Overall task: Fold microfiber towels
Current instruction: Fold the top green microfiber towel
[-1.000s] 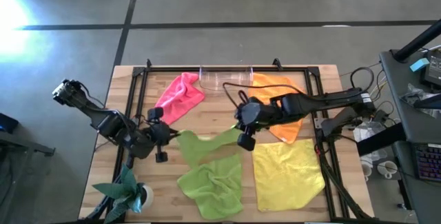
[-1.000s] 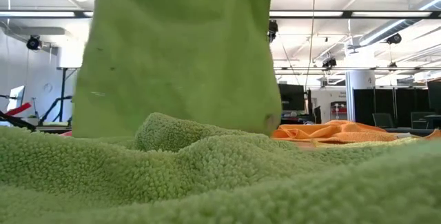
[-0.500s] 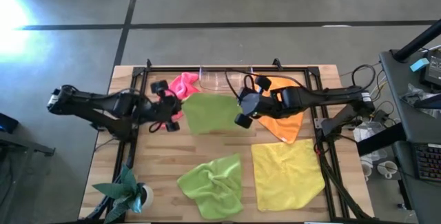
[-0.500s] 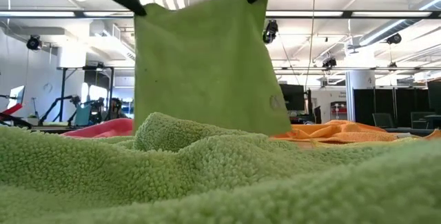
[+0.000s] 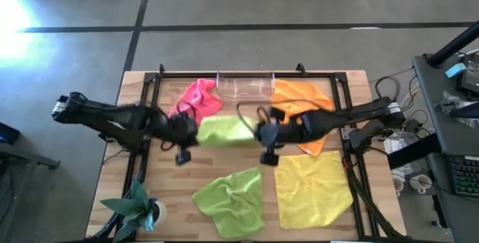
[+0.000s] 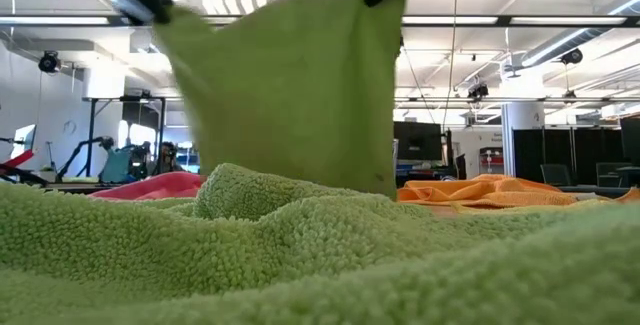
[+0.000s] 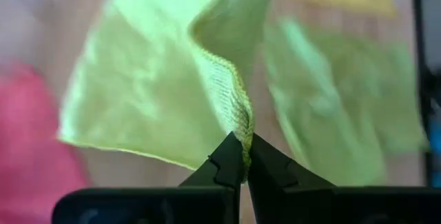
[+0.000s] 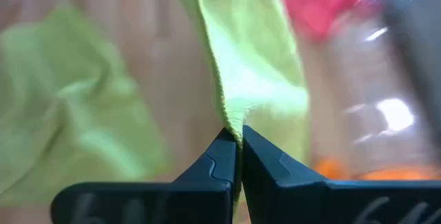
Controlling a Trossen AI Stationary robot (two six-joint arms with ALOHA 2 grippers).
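A lime green towel hangs spread between my two grippers over the middle of the table; it also shows in the low view. My left gripper is shut on its left top corner and my right gripper on its right top corner. The second lime towel lies crumpled at the near edge and hides the hanging towel's lower edge in the low view. The yellow towel lies flat at the near right. The orange towel and the pink towel lie at the far side. My left gripper pinches the towel's hemmed corner between its two fingertips, coming from above. The cloth hangs below the fingers. My right gripper pinches the other top corner at the towel's edge between its two fingertips, also from above. The top edge runs between the two grippers.
A clear plastic tray stands at the far edge between the pink and orange towels. A small potted plant stands at the near left corner. A black frame runs around the table top.
Both grippers swung the lime towel up and toward the table's far edge, where it spread out wide, then came back toward the near edge. The towel now hangs between them, with its left side blurred in motion. Both grippers have stayed shut on it.
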